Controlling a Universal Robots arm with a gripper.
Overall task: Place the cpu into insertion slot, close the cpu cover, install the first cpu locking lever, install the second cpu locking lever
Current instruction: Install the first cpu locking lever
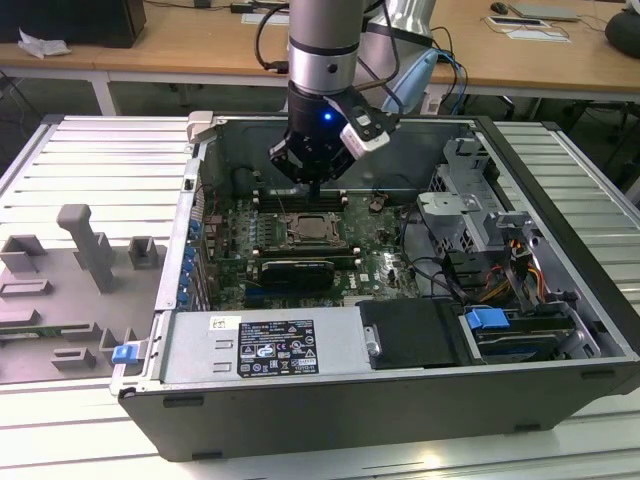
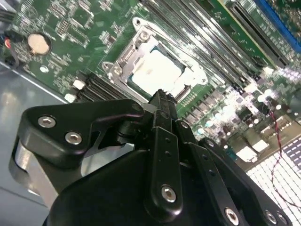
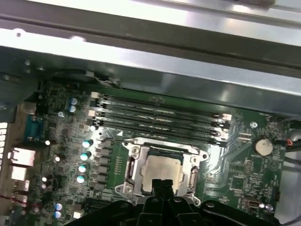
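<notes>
Room: wooden desks [image 1: 200, 45] stand behind the work area in the exterior view.
Table: a silvery slatted metal table [image 1: 90, 150] carries grey fixtures [image 1: 85, 245] on the exterior view's left.
Computer case: a dark tower [image 1: 400, 420] lies on its side, open, on the table.
Arm: a silver arm [image 1: 322, 50] comes straight down into the case.
Motherboard: green [image 1: 375, 235], flat on the case floor.
Gripper: black [image 1: 313, 186] [image 2: 162, 98] [image 3: 163, 184], pointing down over one edge of the socket; whether it touches is unclear.
Fingers: pressed together [image 2: 164, 122] into one narrow tip, with nothing between them.
Cpu cover: a silvery square frame [image 3: 133, 165] [image 2: 123, 59] with an open centre, lying flat around the chip.
Cpu: a pale silver-tan square [image 3: 162, 168] [image 2: 155, 73], seated in the socket mid-board, showing through the cover's opening.
</notes>
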